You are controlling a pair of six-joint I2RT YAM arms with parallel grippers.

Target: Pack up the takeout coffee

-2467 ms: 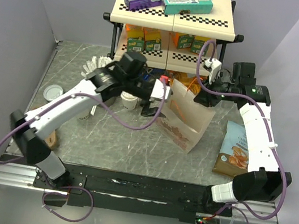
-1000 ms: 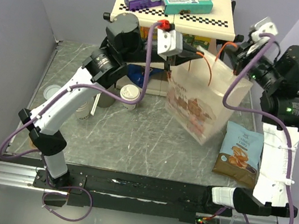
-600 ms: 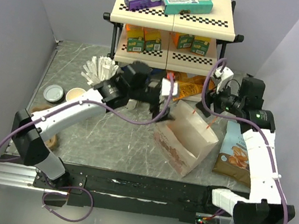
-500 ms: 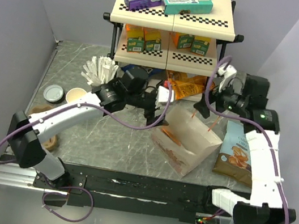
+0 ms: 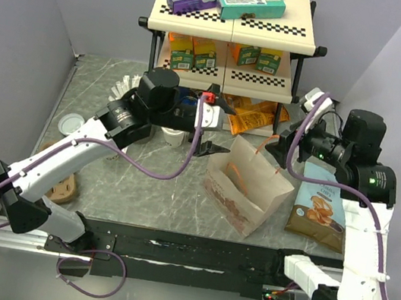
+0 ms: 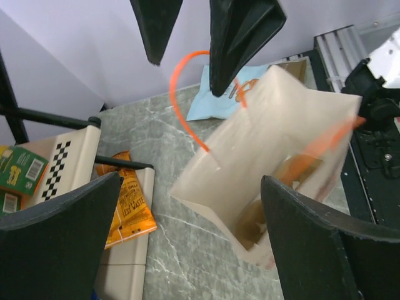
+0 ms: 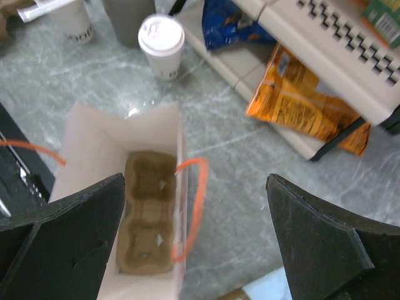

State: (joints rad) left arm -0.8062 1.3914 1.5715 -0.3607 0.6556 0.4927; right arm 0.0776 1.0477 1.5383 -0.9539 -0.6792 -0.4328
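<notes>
The bag, held aloft by both arms a second ago, now stands open on the counter towards the near edge. The left gripper and right gripper flank its mouth, jaws spread and empty. The coffee waits to the left of the bag, a little behind it. Fetching it looks like the next step.

Below your black right pincer the paper bag was white with orange handles, and the cup tray inside it was brown. Beyond that pincer you had a white paper cup with dark print, a white-lidded cup and an orange crisp packet. Past your black left pincer lay a pale blue snack bag and a cream shelf edged in black checks.
</notes>
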